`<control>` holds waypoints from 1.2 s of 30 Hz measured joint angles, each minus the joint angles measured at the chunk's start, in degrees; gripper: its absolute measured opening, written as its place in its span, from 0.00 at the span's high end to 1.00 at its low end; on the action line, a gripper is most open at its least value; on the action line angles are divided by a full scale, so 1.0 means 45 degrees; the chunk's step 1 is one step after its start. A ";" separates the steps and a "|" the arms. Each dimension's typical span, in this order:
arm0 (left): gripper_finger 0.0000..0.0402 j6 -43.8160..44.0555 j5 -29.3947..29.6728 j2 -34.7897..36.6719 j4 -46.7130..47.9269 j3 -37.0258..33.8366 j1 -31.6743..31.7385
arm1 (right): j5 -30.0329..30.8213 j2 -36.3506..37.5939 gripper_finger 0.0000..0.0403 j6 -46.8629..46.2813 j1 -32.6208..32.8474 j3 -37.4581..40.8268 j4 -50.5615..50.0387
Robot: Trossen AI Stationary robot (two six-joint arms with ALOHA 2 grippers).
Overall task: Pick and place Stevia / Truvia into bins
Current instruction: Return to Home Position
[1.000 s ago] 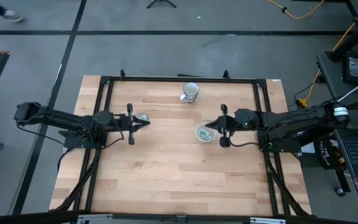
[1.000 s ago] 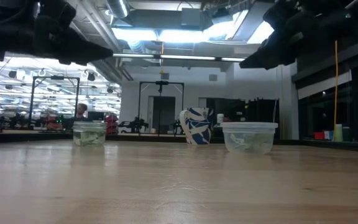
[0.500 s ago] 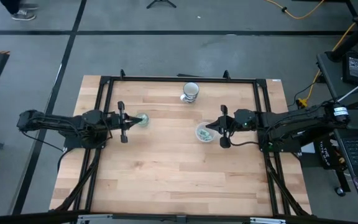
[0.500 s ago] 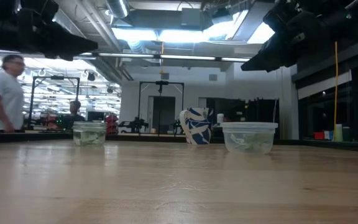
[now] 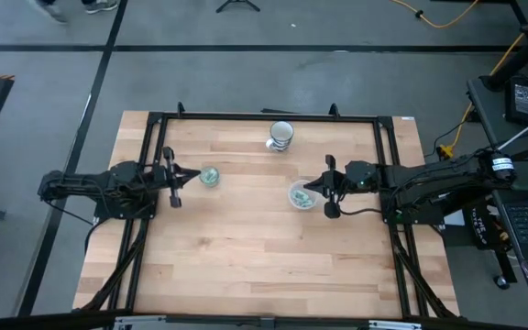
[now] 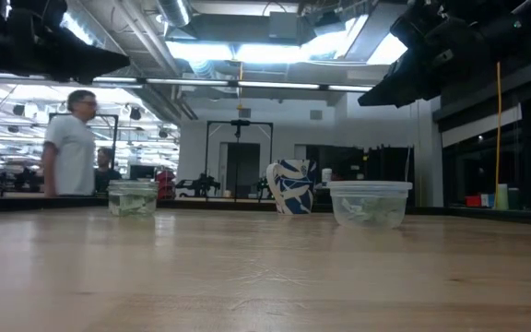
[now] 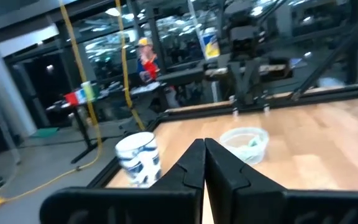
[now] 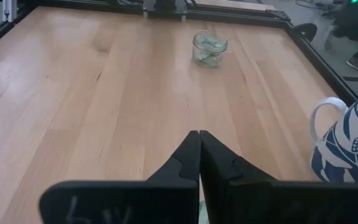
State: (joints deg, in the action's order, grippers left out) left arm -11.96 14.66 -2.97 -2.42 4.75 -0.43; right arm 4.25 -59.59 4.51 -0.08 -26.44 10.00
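Note:
Green-and-white Stevia packets lie inside two clear bins standing on the table: a small cup (image 5: 210, 176) (image 6: 133, 197) (image 8: 209, 48) at the left and a wider cup (image 5: 301, 196) (image 6: 369, 204) (image 7: 246, 142) nearer the middle. My left gripper (image 5: 196, 174) (image 7: 204, 151) is shut and empty, level, just left of the small cup and above the table. My right gripper (image 5: 307, 187) (image 8: 199, 142) is shut and empty, hanging over the wider cup's right rim, tipped slightly down.
A blue-and-white mug (image 5: 280, 135) (image 6: 291, 187) (image 8: 347, 140) stands near the table's far edge. A black frame (image 5: 264, 116) runs around the tabletop. Bare wood fills the table's near half. A person (image 6: 67, 143) walks in the room beyond.
My left gripper has drawn back toward the table's left edge, from over the small cup to beside it, staying shut. The cups and the right arm have kept still. A person has walked into the low view's background.

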 joint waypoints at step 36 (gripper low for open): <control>0.99 -0.0269 -0.2293 0.0628 0.0267 -0.0952 0.2891 | -0.4693 0.1314 0.99 0.0997 -0.3157 0.2183 0.3330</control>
State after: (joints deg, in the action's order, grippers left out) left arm -13.17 4.34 -0.14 -1.21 0.47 12.58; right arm -16.87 -53.68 8.99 -14.28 -16.61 24.98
